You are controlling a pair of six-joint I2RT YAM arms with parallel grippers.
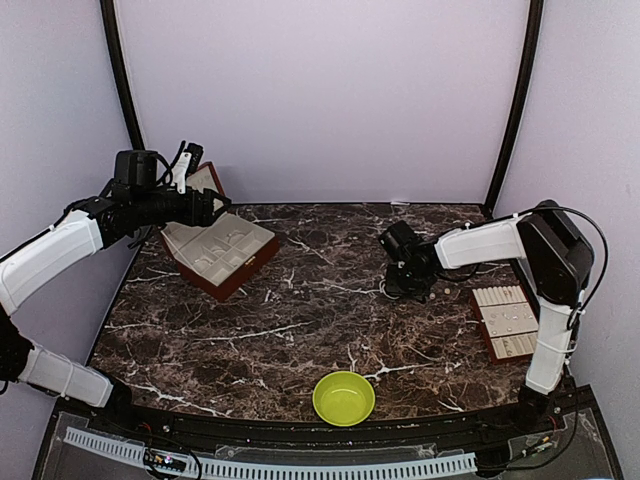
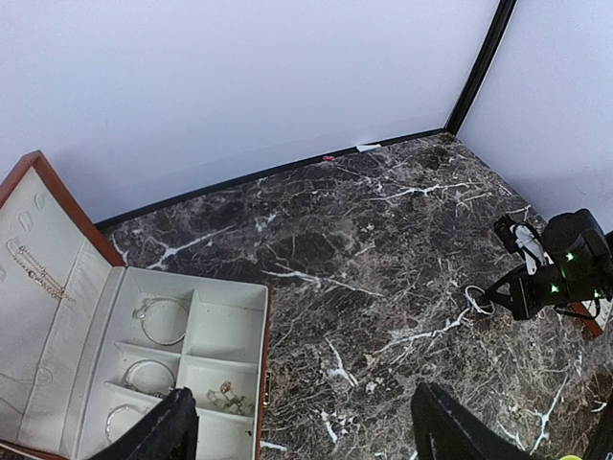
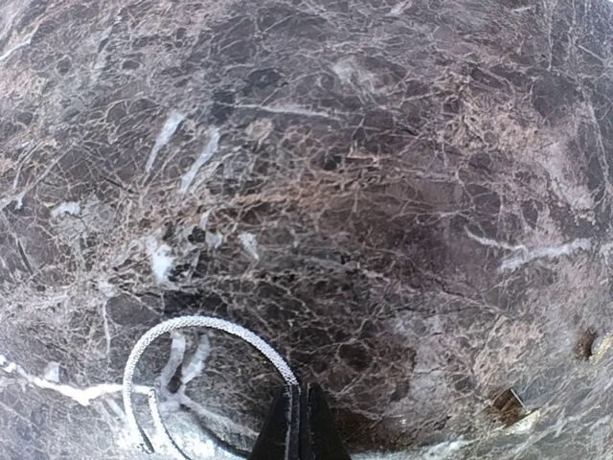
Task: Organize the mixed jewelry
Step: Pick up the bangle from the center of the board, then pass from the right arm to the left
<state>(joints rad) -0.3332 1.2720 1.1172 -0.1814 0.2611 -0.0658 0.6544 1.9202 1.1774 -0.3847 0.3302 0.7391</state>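
The dark marble table [image 1: 300, 330] carries everything. At its ten o'clock the red-brown hinged box [image 1: 215, 250] stands with its lid thrown back, so its cream compartments face up to receive pieces. Three sorted hoops [image 2: 165, 321] lie in separate cells, and some small pale pieces [image 2: 225, 393] fill the cell at five o'clock of them. The padded tray [image 1: 505, 320] sits at four o'clock and the green bowl [image 1: 344, 397] at six, near the edge.

The left gripper [image 2: 302, 433] hangs above the box's near edge with its jaws spread wide and nothing between them, probably parked clear of the work.

The right gripper [image 3: 298, 426] is down on the marble just towards two o'clock of the table's centre. Its fingers are pressed together on the four o'clock rim of a wire hoop [image 3: 206, 324], which lies flat on the stone. Pinching the thin rim from above looks the likeliest way to lift so flat a thing.
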